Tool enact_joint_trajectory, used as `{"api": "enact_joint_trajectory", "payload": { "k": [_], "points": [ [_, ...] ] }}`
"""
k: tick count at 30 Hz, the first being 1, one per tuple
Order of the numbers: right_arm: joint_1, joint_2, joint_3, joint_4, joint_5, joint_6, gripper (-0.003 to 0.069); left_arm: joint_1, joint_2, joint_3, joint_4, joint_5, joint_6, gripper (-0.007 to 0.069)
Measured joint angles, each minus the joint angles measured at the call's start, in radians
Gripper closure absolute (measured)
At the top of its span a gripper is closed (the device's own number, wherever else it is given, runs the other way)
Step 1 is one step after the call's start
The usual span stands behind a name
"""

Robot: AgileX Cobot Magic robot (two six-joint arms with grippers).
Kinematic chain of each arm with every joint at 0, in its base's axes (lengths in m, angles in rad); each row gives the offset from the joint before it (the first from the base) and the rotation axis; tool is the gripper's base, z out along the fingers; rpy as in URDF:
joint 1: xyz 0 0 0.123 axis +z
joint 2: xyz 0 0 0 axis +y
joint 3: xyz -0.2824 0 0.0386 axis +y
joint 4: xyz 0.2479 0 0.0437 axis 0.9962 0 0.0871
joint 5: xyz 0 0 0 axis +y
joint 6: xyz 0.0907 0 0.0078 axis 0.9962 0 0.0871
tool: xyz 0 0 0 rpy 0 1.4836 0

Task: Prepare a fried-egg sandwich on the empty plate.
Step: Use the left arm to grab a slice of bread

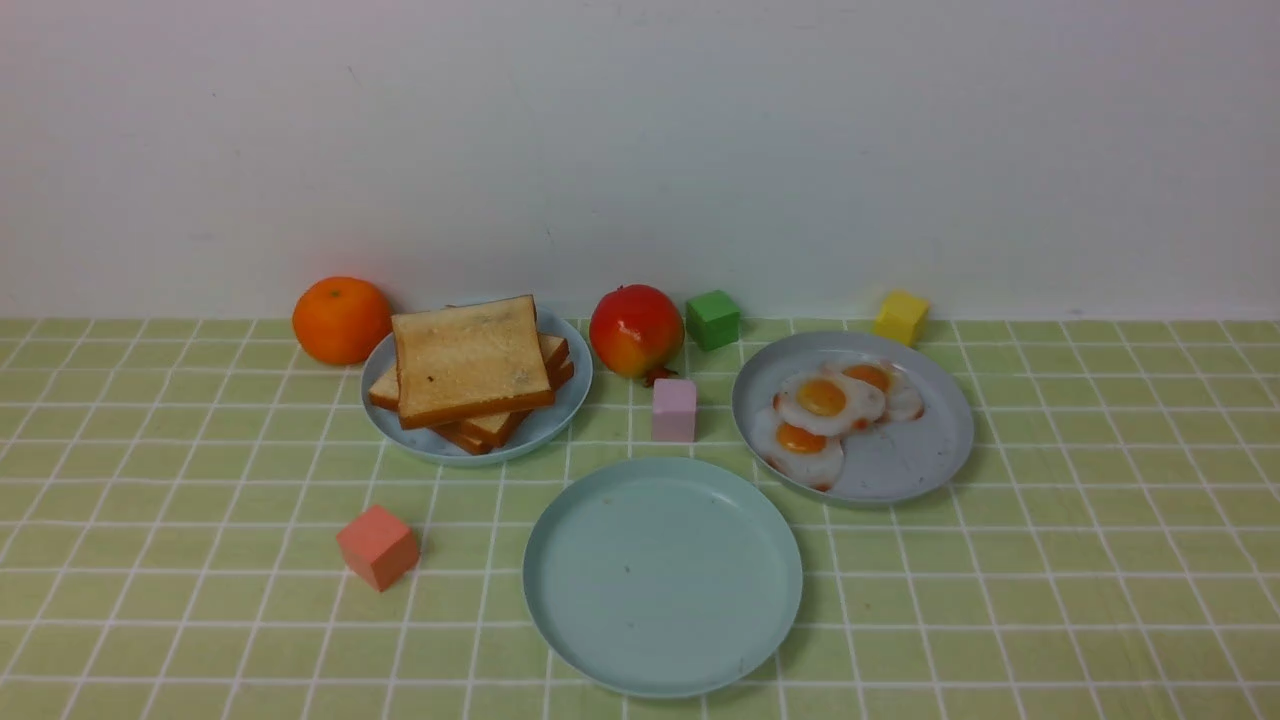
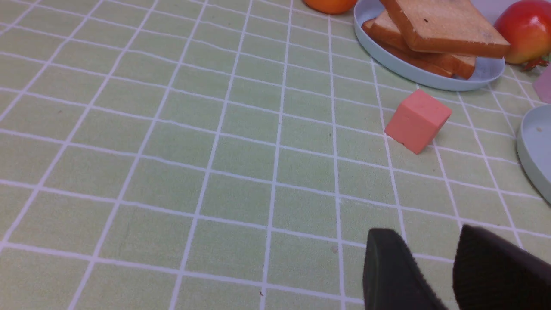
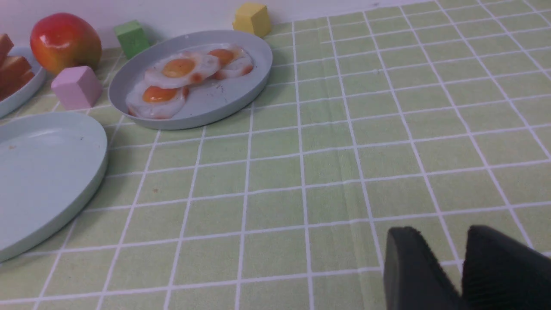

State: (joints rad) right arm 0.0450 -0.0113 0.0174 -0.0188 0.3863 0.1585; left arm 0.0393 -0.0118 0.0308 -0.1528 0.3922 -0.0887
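The empty mint-green plate (image 1: 560, 600) lies at the front middle with nothing on it; its edge shows in the left wrist view (image 2: 536, 159) and the right wrist view (image 3: 43, 172). No assembled sandwich is in view. Several toast slices (image 1: 468, 370) are stacked on a light blue plate (image 1: 540, 435) at the back left. Three fried eggs (image 1: 825, 400) lie on a grey-blue plate (image 1: 900, 460) at the back right. My left gripper (image 2: 424, 234) hovers over bare cloth, empty, jaws a little apart. My right gripper (image 3: 439, 232) does the same. Neither shows in the front view.
An orange (image 1: 341, 320), a red-yellow fruit (image 1: 636, 331), a green cube (image 1: 713, 319) and a yellow cube (image 1: 900, 317) stand along the back wall. A pink cube (image 1: 674, 409) sits between the plates. A salmon cube (image 1: 377, 546) lies left of the mint plate.
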Motion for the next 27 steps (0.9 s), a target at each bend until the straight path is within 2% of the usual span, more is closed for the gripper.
{"api": "enact_joint_trajectory", "payload": {
  "k": [13, 16, 18, 19, 20, 22, 24, 26, 27],
  "points": [
    [0.000, 0.000, 0.000, 0.000, 0.000, 0.000, 0.0431, 0.000, 0.000, 0.001, 0.001, -0.022, -0.001, 0.0387],
    [0.000, 0.000, 0.000, 0.000, 0.000, 0.000, 0.0429, 0.000, 0.000, 0.001, -0.075, -0.118, -0.060, 0.0387],
    [0.000, 0.000, 0.000, 0.000, 0.000, 0.000, 0.0424, 0.000, 0.000, 0.001, -0.221, -0.207, -0.159, 0.0387],
    [0.000, 0.000, 0.000, 0.000, 0.000, 0.000, 0.0424, 0.000, 0.000, 0.001, -0.232, -0.214, -0.167, 0.0387],
    [0.000, 0.000, 0.000, 0.000, 0.000, 0.000, 0.0421, 0.000, 0.000, 0.001, -0.323, -0.268, -0.221, 0.0387],
    [0.000, 0.000, 0.000, 0.000, 0.000, 0.000, 0.0421, 0.000, 0.000, 0.001, -0.404, -0.322, -0.265, 0.0387],
    [0.000, 0.000, 0.000, 0.000, 0.000, 0.000, 0.0421, 0.000, 0.000, 0.001, -0.494, -0.363, -0.298, 0.0387],
    [0.000, 0.000, 0.000, 0.000, 0.000, 0.000, 0.0421, 0.000, 0.000, -0.001, -0.511, -0.360, -0.299, 0.0390],
    [0.000, 0.000, 0.000, 0.000, 0.000, 0.000, 0.0421, 0.000, 0.000, -0.023, -0.517, -0.308, -0.286, 0.0405]
  ]
}}
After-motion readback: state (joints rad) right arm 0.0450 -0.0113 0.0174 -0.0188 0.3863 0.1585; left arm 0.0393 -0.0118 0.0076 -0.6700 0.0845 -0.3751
